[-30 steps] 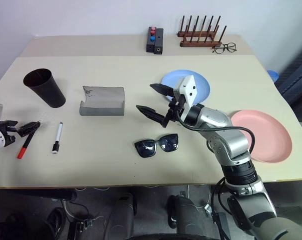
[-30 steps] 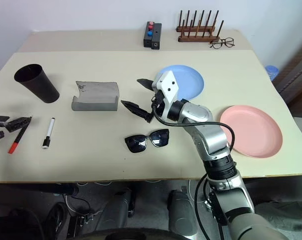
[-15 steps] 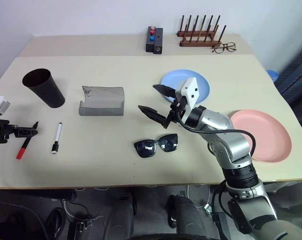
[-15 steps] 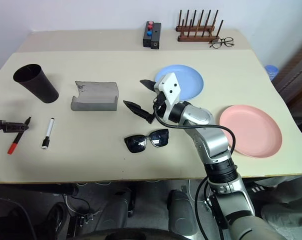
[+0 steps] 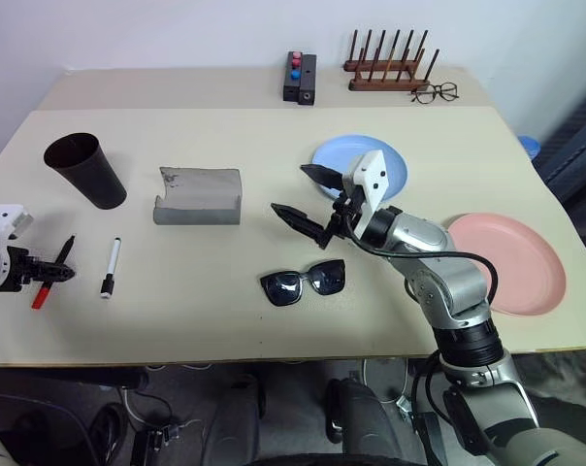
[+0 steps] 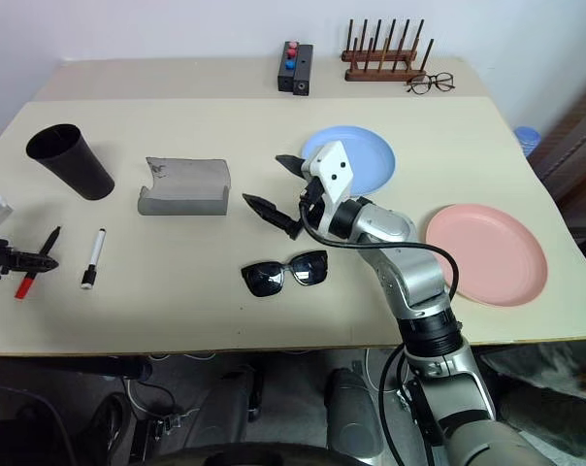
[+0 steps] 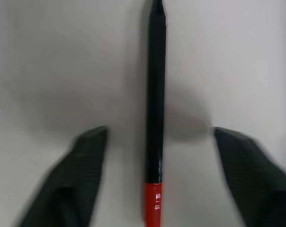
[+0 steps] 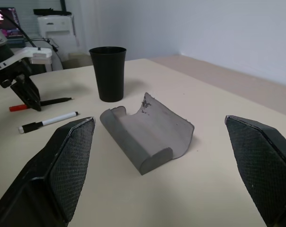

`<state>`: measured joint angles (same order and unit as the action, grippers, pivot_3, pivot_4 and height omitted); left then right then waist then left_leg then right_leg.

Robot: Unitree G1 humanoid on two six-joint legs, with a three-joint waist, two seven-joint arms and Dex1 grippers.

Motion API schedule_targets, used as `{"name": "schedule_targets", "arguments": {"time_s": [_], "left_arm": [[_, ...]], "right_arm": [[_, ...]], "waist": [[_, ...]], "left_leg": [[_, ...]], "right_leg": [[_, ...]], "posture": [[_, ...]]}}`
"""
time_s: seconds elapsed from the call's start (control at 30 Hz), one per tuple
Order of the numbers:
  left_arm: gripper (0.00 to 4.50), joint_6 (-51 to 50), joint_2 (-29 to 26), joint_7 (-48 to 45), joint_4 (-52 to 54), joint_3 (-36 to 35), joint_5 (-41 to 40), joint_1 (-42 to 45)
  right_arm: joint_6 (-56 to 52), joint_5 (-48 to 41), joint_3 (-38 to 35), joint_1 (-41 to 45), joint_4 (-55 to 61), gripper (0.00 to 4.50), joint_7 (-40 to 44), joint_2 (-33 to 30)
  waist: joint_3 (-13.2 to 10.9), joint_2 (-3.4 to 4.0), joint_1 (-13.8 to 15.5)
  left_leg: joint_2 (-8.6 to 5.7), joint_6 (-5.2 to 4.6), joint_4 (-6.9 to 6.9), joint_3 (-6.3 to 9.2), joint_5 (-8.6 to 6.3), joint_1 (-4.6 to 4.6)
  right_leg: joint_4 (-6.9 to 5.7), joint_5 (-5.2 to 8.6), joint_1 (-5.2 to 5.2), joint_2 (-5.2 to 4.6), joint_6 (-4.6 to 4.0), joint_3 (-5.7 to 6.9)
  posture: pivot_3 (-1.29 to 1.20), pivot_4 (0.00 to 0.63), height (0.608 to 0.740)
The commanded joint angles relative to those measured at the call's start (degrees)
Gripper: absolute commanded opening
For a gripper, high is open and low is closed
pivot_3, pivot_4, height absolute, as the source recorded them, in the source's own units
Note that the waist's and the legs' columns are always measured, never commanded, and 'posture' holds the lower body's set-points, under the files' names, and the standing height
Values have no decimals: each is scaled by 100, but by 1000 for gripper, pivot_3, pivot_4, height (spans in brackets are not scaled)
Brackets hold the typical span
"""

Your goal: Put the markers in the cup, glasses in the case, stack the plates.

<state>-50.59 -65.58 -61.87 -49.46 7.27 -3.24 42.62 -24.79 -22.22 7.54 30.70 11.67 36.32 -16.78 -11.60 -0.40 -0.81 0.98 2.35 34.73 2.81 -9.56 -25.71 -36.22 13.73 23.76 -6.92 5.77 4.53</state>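
At the desk's (image 5: 274, 311) left edge, my left pincer (image 7: 157, 142) straddles the red-capped marker (image 7: 155, 109).
Its fingers stand apart either side of the barrel, not touching. Just beside lies the white marker (image 5: 111, 266), the cup (image 5: 86, 171) behind near the back-left corner, then the case (image 5: 199, 196). Mid-desk my right pincer (image 5: 308, 197) hangs wide apart above the sunglasses (image 5: 304, 282); blue plate (image 5: 395, 165) behind, pink plate (image 5: 526, 262) by the right edge.

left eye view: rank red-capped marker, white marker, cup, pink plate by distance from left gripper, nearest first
1. Red-capped marker: between the fingers of the left gripper, at the table's left edge.
2. White marker: just right of it.
3. Cup: behind, far-left.
4. Pink plate: far right.
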Motion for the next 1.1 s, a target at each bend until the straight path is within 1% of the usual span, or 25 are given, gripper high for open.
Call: {"name": "schedule_targets", "arguments": {"time_s": [0.03, 0.1, 0.13, 0.23, 0.27, 0.33, 0.4, 0.47, 0.53, 0.6, 0.63, 0.67, 0.73, 0.8, 0.87, 0.93, 1.0, 1.03, 1.1], "left_arm": [[1208, 69, 9, 34, -63, -43, 115, -22], [193, 54, 36, 21, -33, -53, 123, -41], [89, 57, 44, 11, -12, -50, 129, -52], [89, 133, -20, -50, 173, -104, 101, -208], [89, 133, -94, -128, 310, -134, 70, -284], [89, -51, -342, -146, 705, -416, -81, -502], [89, -227, -618, -202, 1291, -953, -381, -1091], [89, -485, -719, -133, 1892, -1687, -683, -1792], [89, -259, -541, -27, 2452, -2704, -967, -2530], [89, 257, -206, -108, 3033, -3759, -1258, -3274], [89, 376, -90, -162, 3226, -4074, -1384, -3496], [89, 709, 66, -155, 3539, -4409, -1436, -3738], [89, 985, 257, -64, 3888, -4764, -1534, -3978], [89, 1318, 582, 128, 4216, -5124, -1734, -3979], [89, 1432, 849, 322, 4404, -5377, -1915, -3972], [89, 2120, 1284, 593, 4496, -5613, -2094, -3769], [89, 1971, 1438, 670, 4525, -5735, -2425, -3652], [89, 2203, 1539, 637, 4529, -5764, -2545, -3555], [89, 2579, 1587, 796, 4503, -5669, -2520, -3406]], "right_arm": [[4, -146, -190, 53, 315, 4500, 24, -31], [32, -129, -206, 54, 288, 4500, 32, -50], [60, -104, -201, 63, 260, 4500, 30, -48], [100, -69, -179, 112, 195, 4500, 8, 14], [110, -65, -171, 127, 180, 4500, 10, 30], [101, -92, -177, 136, 194, 4500, 36, 33], [113, -120, -233, 115, 199, 4500, 75, -13], [132, -133, -288, 92, 168, 4500, 101, -49], [166, -126, -295, 88, 118, 4500, 147, -56], [210, -109, -270, 133, 35, 4500, 210, -36], [230, -103, -263, 161, -14, 4500, 241, -27], [254, -104, -247, 217, -78, 4500, 291, -10], [301, -103, -235, 295, -187, 4500, 372, 14], [359, -76, -215, 358, -269, 4500, 440, 30], [360, -98, -207, 410, -302, 4500, 498, 57], [380, -89, -200, 438, -332, 4500, 536, 73], [396, -74, -192, 454, -351, 4500, 567, 75], [411, -60, -193, 461, -366, 4500, 573, 73], [413, -55, -205, 457, -360, 4500, 584, 63]], "waist": [[0, 0, 0], [0, 0, 5], [0, 0, 5], [0, 1, 0], [0, 2, -2], [0, 1, -6], [0, -1, -36], [0, -1, -63], [-1, 0, -51], [-1, 0, -29], [0, -1, -23], [0, 0, -18], [1, -3, 6], [2, -5, 22], [4, -8, 18], [5, -9, 12], [7, -13, 7], [9, -17, 3], [11, -21, 0]], "left_leg": [[0, 0, 0, 0, 0, 0], [0, 0, 0, 0, 0, 0], [0, 0, 1, 0, 0, 0], [0, 0, 0, 0, 0, 2], [0, 0, 0, 0, 0, 3], [0, 0, 0, -1, 0, 4], [1, 0, -1, -1, 0, 1], [3, 0, -3, -4, 0, 0], [3, 1, -11, -9, 0, 1], [6, 10, -25, -15, 5, 3], [6, 24, -38, -21, 14, 11], [8, 38, -49, -23, 22, 13], [12, 53, -55, -29, 30, 15], [13, 56, -55, -31, 33, 14], [14, 57, -54, -34, 34, 14], [15, 56, -55, -52, 34, 19], [17, 55, -56, -66, 35, 25], [20, 55, -56, -69, 35, 26], [22, 54, -55, -77, 36, 30]], "right_leg": [[0, 0, 0, 0, 0, 0], [0, 0, -1, 0, 0, 0], [0, 0, -1, 0, 0, 0], [0, 0, -1, 0, 0, -1], [-1, 0, -1, 0, 0, -1], [-2, 0, 0, 0, -1, -3], [-1, 0, 3, 0, -1, -6], [-1, 0, 8, 0, -1, -10], [-2, 0, 14, 0, -2, -17], [-1, -1, 25, 0, -5, -21], [1, -2, 26, -1, -13, -27], [7, -2, 31, -1, -29, -28], [9, 1, 35, -1, -40, -30], [12, -2, 36, 0, -46, -30], [13, -2, 37, 0, -47, -31], [11, -4, 33, 1, -47, -47], [6, -14, 33, 3, -29, -58], [5, -15, 34, 6, -27, -60], [3, -17, 34, 8, -25, -68]], "posture": [[0, 150, 740], [0, 150, 740], [0, 150, 740], [0, 150, 740], [0, 150, 740], [0, 150, 740], [0, 150, 740], [0, 150, 740], [0, 150, 740], [0, 150, 740], [0, 150, 740], [0, 150, 740], [0, 150, 740], [0, 150, 740], [0, 150, 740], [0, 150, 740], [0, 150, 740], [0, 150, 740], [0, 150, 740]]}}
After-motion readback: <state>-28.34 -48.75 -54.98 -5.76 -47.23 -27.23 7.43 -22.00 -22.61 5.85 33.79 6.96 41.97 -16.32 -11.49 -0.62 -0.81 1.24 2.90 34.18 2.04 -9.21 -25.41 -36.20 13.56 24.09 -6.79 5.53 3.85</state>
